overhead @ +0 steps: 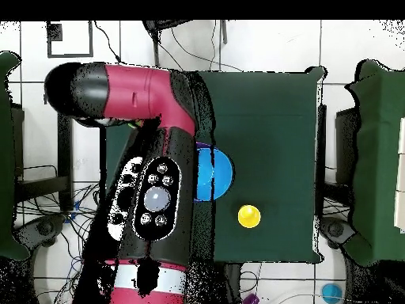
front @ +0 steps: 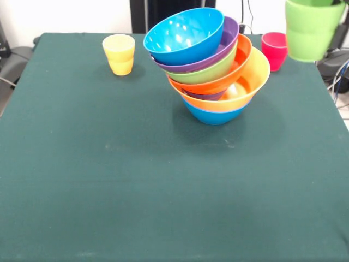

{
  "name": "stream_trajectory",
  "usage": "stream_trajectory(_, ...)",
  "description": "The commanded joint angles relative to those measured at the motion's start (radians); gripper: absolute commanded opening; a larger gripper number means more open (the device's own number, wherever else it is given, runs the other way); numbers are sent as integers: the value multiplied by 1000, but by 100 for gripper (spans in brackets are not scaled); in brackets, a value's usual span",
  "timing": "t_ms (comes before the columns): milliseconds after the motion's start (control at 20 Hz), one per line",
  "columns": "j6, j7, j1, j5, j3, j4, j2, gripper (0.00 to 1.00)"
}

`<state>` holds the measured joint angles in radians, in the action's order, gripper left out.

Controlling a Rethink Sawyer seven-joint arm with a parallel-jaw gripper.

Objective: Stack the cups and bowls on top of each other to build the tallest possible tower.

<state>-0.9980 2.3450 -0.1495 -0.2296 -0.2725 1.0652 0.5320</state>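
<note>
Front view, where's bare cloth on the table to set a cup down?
The whole near half of the table, in front of the tower, is bare, as is the stretch left of the tower below the yellow cup. The far edge is crowded: yellow cup, tower, red-pink cup.

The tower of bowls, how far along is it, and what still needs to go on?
Done: the bowls sit nested in a leaning tower, a blue bowl on top. In hand: the green cup hangs in the air at the front view's top right; what holds it is out of sight there. Left: the yellow cup and the red cup both stand on the table, apart from the tower.
</note>
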Motion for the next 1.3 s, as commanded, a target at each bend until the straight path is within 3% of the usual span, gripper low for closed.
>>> stream_trajectory(50, -111, -120, 103, 33, 105, 39, 44, 0)
stream_trajectory(600, -129, -286, 246, 83, 174, 65, 75, 0)
stream_trajectory(1300, -42, -339, 335, 167, 239, 115, 69, 0)
